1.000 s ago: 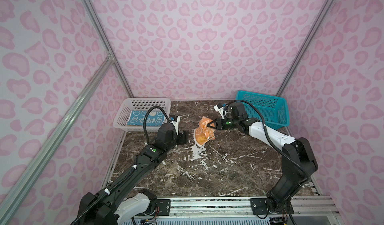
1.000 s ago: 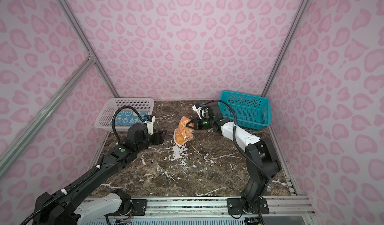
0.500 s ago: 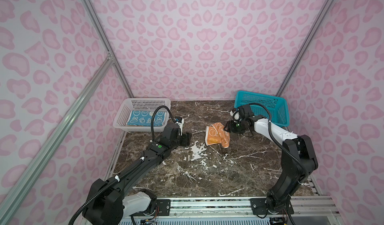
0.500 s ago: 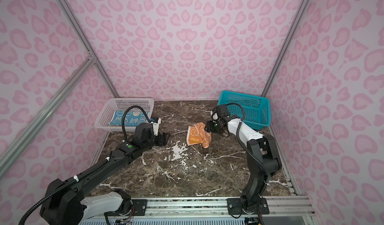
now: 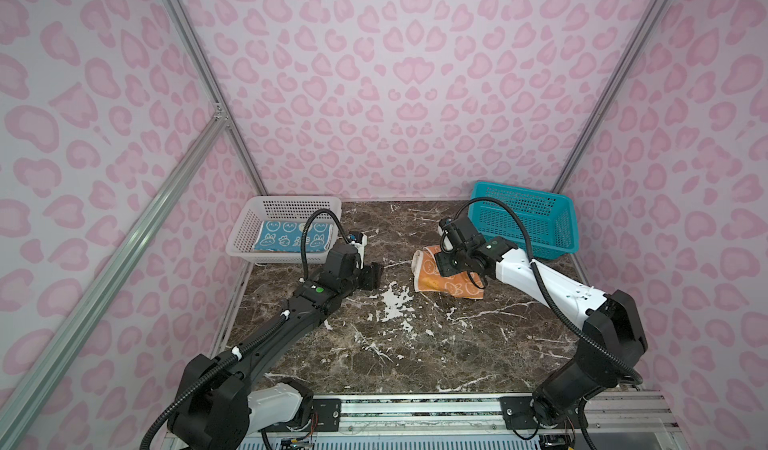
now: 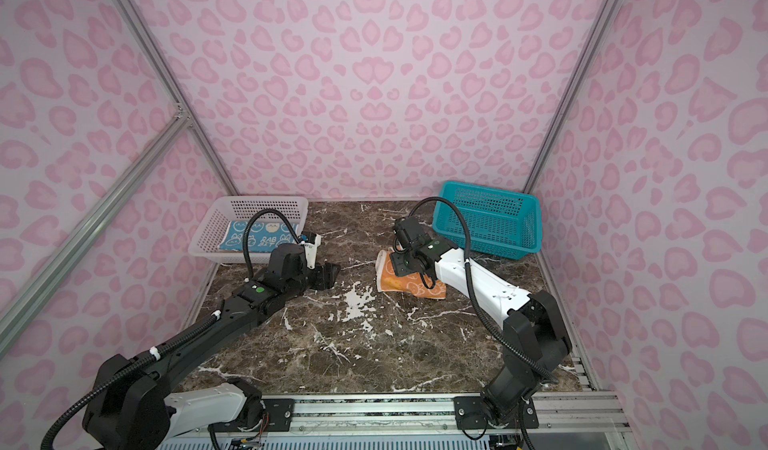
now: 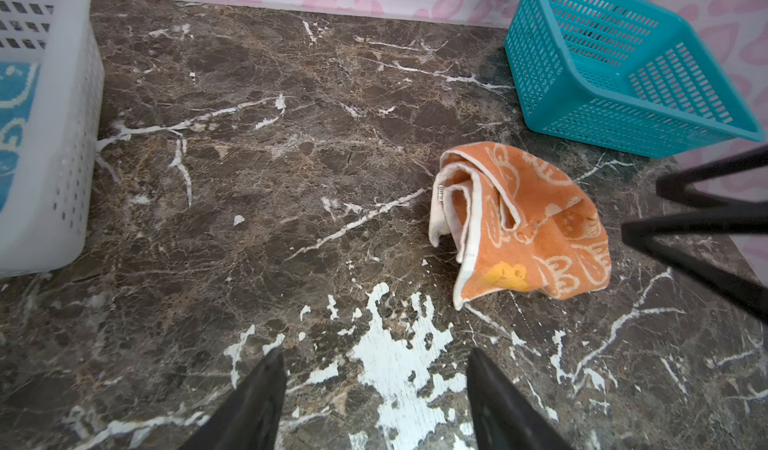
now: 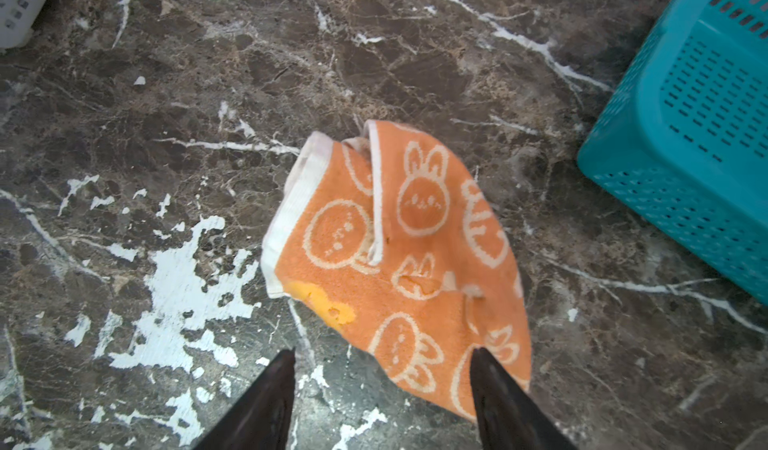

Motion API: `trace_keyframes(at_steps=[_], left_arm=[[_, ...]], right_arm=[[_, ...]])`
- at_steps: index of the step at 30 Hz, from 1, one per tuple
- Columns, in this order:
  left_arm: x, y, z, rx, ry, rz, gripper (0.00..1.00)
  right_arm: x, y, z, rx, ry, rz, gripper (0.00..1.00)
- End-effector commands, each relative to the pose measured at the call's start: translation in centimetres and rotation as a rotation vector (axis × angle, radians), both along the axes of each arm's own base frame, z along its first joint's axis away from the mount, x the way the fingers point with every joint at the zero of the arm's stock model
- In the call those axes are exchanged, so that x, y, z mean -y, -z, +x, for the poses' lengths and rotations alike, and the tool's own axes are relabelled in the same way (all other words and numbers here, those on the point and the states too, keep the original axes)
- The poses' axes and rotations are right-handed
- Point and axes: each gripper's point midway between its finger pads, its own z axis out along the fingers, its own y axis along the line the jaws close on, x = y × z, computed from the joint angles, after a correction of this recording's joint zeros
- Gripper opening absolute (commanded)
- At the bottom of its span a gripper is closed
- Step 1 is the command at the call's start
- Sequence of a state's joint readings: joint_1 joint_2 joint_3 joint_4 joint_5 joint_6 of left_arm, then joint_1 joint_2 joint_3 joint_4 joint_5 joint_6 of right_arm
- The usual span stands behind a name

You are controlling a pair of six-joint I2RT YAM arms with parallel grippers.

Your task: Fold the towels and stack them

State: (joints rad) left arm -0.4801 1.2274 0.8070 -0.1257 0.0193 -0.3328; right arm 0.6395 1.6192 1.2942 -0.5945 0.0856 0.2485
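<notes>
An orange towel with white rabbits lies crumpled on the marble table, right of centre. My right gripper hovers just above it, open and holding nothing. In the right wrist view the towel lies ahead of that gripper, one finger over its near corner. A folded blue towel lies in the white basket. My left gripper is open over bare marble, with the orange towel well to its right in the left wrist view.
A teal basket stands at the back right, close behind the orange towel. The white basket sits at the back left. Pink patterned walls enclose three sides, and a metal rail runs along the front.
The right gripper carried the orange towel from the table's middle to the right, opened and let it drop onto the marble. The left arm shifted slightly and stayed open.
</notes>
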Motion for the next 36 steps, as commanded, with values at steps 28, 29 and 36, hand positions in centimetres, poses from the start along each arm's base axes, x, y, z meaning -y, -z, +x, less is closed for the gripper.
trace_keyframes(at_steps=[28,29,36], left_arm=[[-3.8,1.1,0.5,-0.043,-0.122,-0.033,0.7],[-3.7,1.1,0.5,-0.044,-0.122,-0.036,0.7],[-3.8,1.6,0.4,-0.056,-0.124,-0.033,0.7]], right_arm=[[-6.0,13.7,-1.3,-0.184,0.159,-0.159,0.48],[-5.8,13.9,-1.3,-0.187,0.163,-0.169,0.48],[-5.3,15.1,-1.4,-0.213,0.146,-0.216,0.27]])
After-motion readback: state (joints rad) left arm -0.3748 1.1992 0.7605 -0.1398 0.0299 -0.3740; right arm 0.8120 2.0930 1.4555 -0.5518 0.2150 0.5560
